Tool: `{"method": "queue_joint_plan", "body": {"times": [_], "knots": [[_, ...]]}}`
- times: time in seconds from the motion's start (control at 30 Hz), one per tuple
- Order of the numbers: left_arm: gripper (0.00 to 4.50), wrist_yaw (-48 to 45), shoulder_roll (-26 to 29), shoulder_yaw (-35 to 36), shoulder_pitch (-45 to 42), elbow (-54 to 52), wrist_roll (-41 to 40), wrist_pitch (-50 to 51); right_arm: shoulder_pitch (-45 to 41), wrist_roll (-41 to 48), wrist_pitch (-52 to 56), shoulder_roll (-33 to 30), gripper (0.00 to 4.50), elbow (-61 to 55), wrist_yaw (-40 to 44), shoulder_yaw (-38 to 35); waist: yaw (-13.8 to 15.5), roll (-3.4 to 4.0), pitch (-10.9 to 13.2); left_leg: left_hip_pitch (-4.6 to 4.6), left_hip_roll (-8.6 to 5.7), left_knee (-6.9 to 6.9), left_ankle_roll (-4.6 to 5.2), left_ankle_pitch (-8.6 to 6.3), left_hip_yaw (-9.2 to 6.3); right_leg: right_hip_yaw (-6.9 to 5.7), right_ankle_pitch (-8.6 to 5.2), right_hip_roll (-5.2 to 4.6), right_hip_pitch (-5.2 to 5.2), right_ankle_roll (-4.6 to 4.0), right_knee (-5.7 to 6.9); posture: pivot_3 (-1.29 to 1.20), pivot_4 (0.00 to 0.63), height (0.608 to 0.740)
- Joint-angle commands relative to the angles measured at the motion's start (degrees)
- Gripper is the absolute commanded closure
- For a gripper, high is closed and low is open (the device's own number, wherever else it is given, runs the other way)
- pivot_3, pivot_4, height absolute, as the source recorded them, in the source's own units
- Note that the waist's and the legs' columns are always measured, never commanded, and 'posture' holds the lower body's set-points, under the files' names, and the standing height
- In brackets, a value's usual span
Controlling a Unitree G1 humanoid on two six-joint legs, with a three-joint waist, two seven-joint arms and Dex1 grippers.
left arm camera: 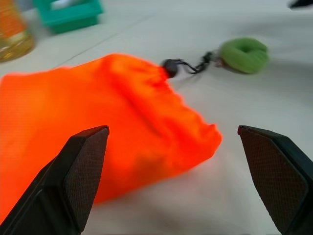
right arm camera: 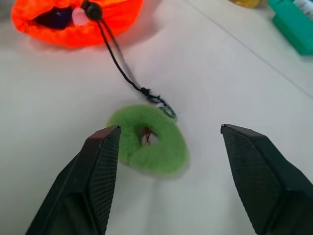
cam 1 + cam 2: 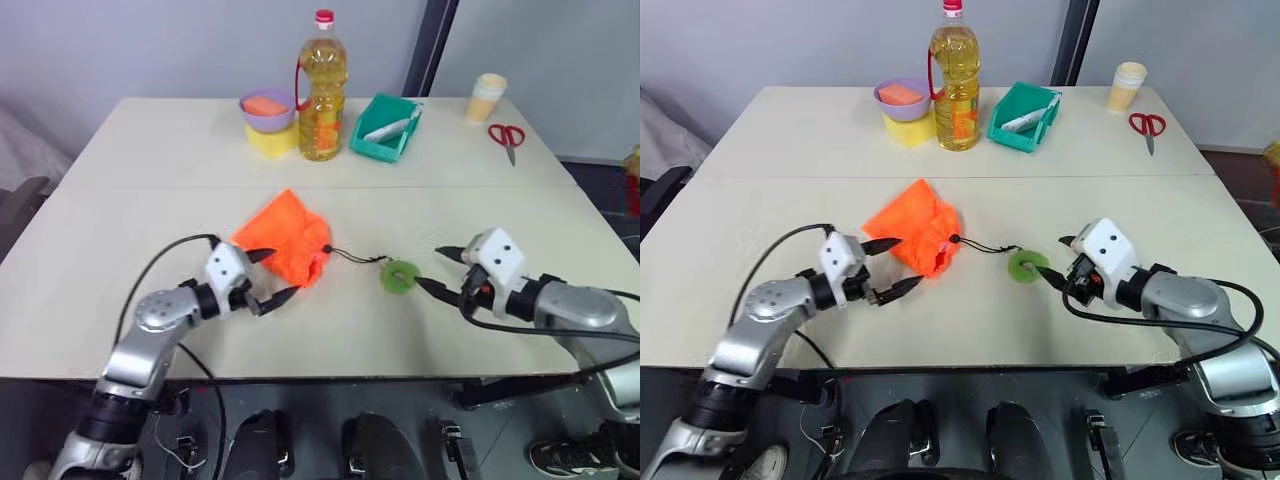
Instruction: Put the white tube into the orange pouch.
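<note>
Both tools (image 3: 268,276) (image 3: 437,268) open, empty, flanking orange pouch (image 3: 285,247) on table (image 3: 140,210).

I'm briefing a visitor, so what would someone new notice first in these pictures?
The orange pouch lies mid-table, its black cord running to a green ring. The left hand and the right hand, both open and holding nothing, flank it. At the far edge stands a yellow oil bottle.
</note>
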Motion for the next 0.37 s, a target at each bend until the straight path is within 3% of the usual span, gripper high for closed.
{"method": "queue_joint_plan", "body": {"times": [0.03, 0.17, 0.37], "knots": [[0.0, 3.4, 0.8, 6.7, 0.9, -2.2, -2.8, 2.8, 1.0, 1.8, -3.2, 1.1, 1.01, 1.1, 0.5, -5.0, 0.1, 0.0, 0.0, 0.01, 0.0, 0.01, 0.0, 0.0, -0.01, 0.0, -0.01, 0.0, 0.01, -0.01, 0.0, 0.0, 0.15, 0.727], [0.0, 7.5, 0.3, 11.7, 1.3, -0.2, -3.6, 5.3, 1.5, 3.1, -5.0, 3.4, 1.01, 3.8, 0.2, -7.2, 0.2, -0.01, 0.0, 0.05, 0.0, 0.02, 0.0, 0.0, -0.02, 0.0, -0.01, 0.0, 0.06, -0.02, -0.01, 0.0, 0.15, 0.727], [0.0, 9.5, 0.0, 13.6, 2.6, 2.0, -3.5, 5.9, 1.4, 3.1, -6.8, 5.2, 1.01, 6.8, 0.1, -7.6, 0.1, -0.01, 0.0, 0.05, 0.0, 0.0, 0.0, -0.01, -0.01, 0.01, -0.01, 0.0, 0.05, -0.03, -0.01, 0.0, 0.15, 0.727]]}}
